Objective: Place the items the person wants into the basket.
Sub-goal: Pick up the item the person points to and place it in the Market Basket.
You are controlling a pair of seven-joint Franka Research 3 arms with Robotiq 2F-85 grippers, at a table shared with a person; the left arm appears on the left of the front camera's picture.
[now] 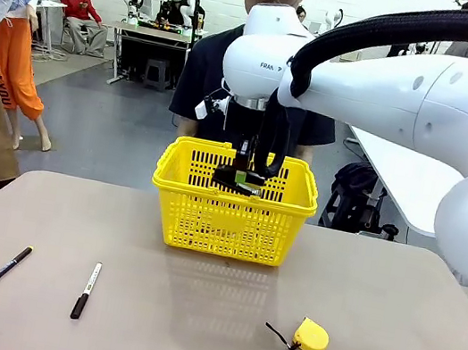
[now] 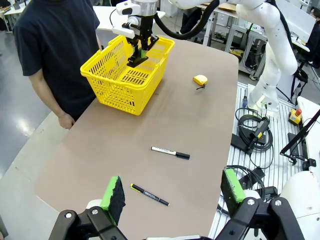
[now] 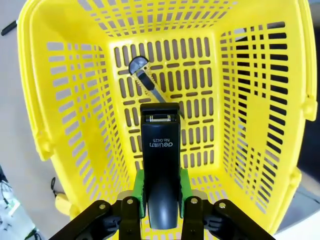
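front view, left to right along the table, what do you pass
thin black pen with yellow tip → marker → yellow basket → yellow tape measure; the black stapler held by the right end effector overlaps the basket, so it is left out

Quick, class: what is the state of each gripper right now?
Left gripper: open, empty.
Right gripper: closed on the black stapler, over the basket.
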